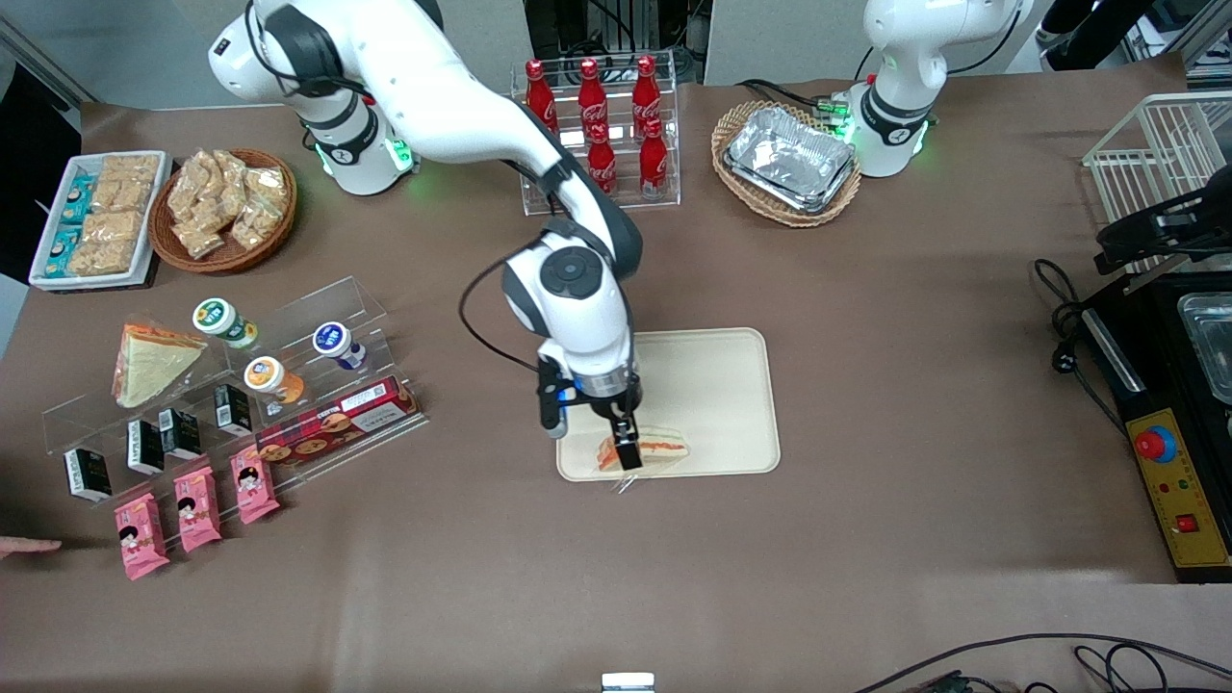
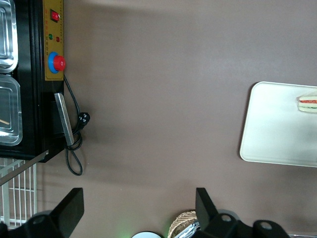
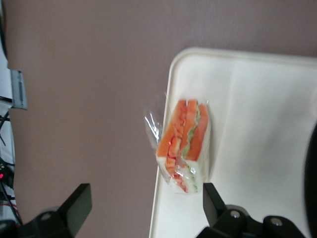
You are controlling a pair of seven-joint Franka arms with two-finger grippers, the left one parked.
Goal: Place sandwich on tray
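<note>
1. Already the clear-wrapped white-bread sandwich wedge with its red-orange filling stripe [image 1: 643, 449] lies on the large flat cream-beige plastic tray with rounded corners [image 1: 712, 395], near the tray's corner closest to the front camera and toward the working arm's end (its loose wrapper edge spills over the rim onto the cloth).

2. Its long axis runs along the tray's near edge, filling side turned up toward the wrist camera, so the stripe [image 3: 184, 144] reads clearly between the two pale slices.

3. Directly above it hangs the right arm's black two-finger gripper [image 1: 626, 445], fingers pointing down; in the wrist view both fingers stand well apart with nothing between them, so the jaws are spread and the sandwich looks released.

4. The relation that matters now: the wedge sits straight under the jaws, between the two fingers' lines, so I judge a plain vertical lift clears it without dragging the wrapper.

5. Farther out on the brown table cloth [image 1: 866, 539] stand a clear acrylic snack rack [image 1: 241, 385], toward the working arm's end, and a rack of red cola bottles [image 1: 602, 125], farther from the front camera.
</note>
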